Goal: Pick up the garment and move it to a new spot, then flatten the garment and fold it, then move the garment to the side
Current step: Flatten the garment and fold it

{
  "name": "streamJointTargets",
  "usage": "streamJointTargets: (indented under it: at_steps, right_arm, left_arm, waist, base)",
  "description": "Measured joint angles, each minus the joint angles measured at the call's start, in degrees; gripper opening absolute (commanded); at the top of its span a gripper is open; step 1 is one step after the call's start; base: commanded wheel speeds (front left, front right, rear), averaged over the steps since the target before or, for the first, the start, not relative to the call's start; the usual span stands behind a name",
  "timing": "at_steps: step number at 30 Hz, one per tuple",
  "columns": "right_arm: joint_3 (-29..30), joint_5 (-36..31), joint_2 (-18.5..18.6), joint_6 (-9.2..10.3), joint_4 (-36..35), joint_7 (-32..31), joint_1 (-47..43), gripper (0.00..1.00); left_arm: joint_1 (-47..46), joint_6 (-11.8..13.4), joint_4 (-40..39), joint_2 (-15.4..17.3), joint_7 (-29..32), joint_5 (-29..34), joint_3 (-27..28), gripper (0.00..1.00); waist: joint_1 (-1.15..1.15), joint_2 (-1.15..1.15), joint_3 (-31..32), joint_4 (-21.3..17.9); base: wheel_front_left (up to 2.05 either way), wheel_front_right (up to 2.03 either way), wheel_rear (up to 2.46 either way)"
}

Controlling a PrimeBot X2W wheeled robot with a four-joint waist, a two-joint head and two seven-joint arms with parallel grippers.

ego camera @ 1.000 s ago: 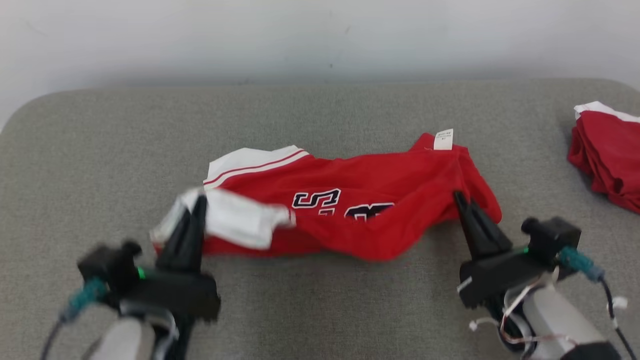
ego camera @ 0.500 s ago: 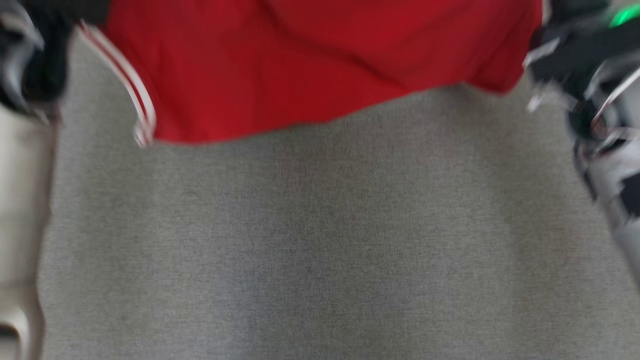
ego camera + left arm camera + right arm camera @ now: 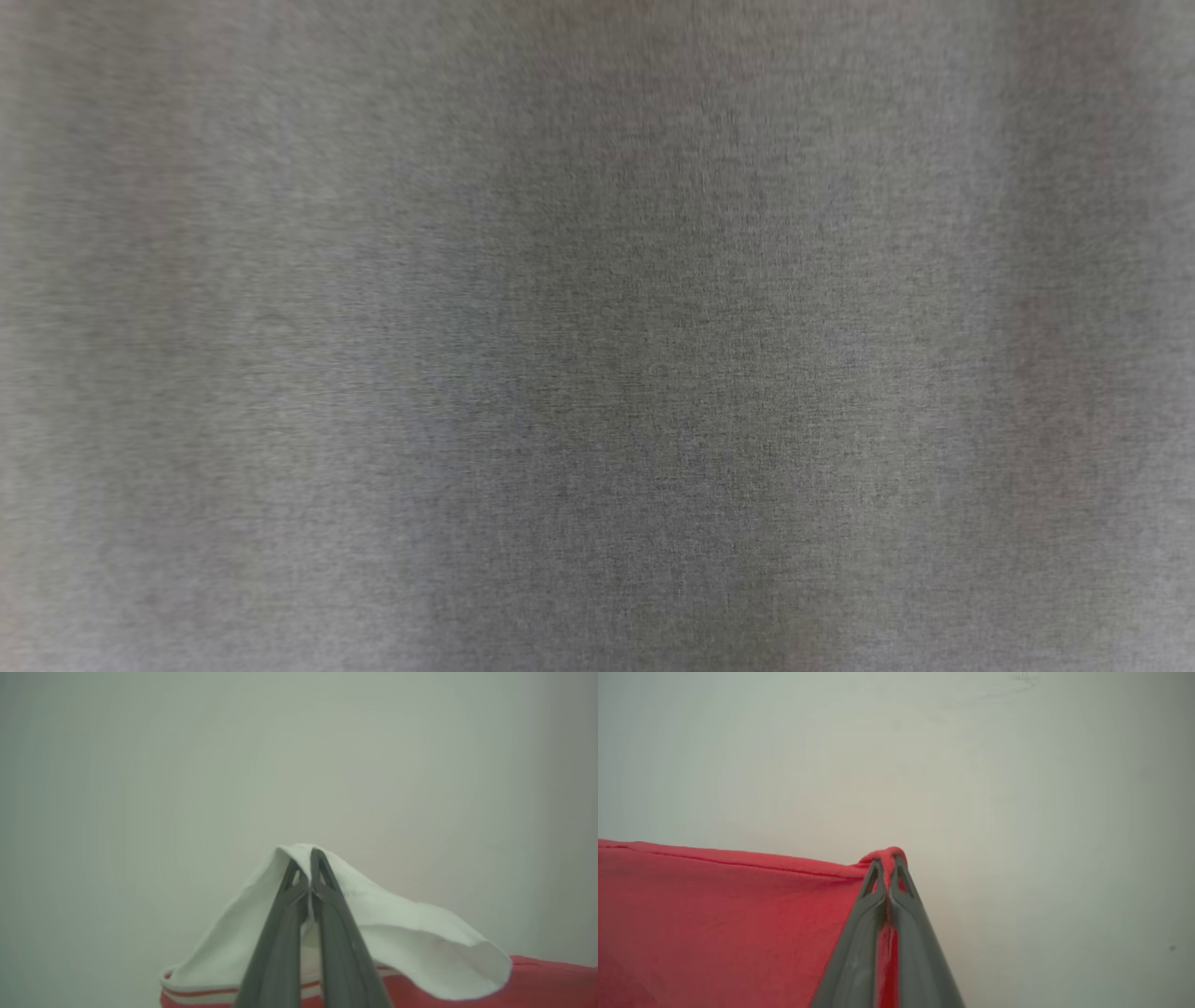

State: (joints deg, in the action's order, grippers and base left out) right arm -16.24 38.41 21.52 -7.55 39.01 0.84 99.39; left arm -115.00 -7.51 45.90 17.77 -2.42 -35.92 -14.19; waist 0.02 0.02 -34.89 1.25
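Risk: thin pinches at fabric edges; red jersey (image 3: 714, 914) could slip free if arms spread too far, or bunch on lowering. Grip: left gripper (image 3: 309, 856) clenched on white sleeve edge (image 3: 420, 938), right gripper (image 3: 887, 863) clenched on red corner (image 3: 885, 853). Jersey stretched between them, held up before pale wall (image 3: 140, 765), likely above grey tabletop (image 3: 597, 336).

Head view: looks down, very near grey counter (image 3: 597, 336) cloth, blurred. Left wrist view: looks along left tool (image 3: 309, 858) toward pale wall (image 3: 140, 765), garment (image 3: 420, 947) close at tips. Right wrist view: along right tool (image 3: 887, 861), same wall beyond. Wrist views share garment, wall.
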Motion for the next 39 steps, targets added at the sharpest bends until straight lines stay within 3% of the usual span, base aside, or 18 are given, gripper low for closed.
streamJointTargets:
  at_steps: [7,16,39]
  right_arm:
    - [-1.01,-2.38,-0.97,0.0,9.71,0.38,11.32,0.0]
    - [-3.78,-2.77,-2.65,0.0,16.73,2.7,14.89,0.0]
    - [-14.54,-0.29,-1.89,0.0,21.78,6.3,18.24,0.0]
  left_arm:
    - [-10.6,0.37,7.55,-0.37,-0.34,1.12,-1.12,0.0]
    - [-12.59,0.1,14.17,-0.45,-1.71,1.29,-3.3,0.0]
    - [-11.45,-0.02,15.62,0.59,-4.71,-2.89,-11.65,0.0]
  waist:
    - [-0.01,0.0,-3.54,-1.39]
    - [-0.01,-0.01,-5.6,-2.78]
    - [-0.02,-0.01,-6.55,-3.93]
  base:
    - [0.0,0.0,0.0]
    - [0.0,0.0,0.0]
    - [0.0,0.0,0.0]
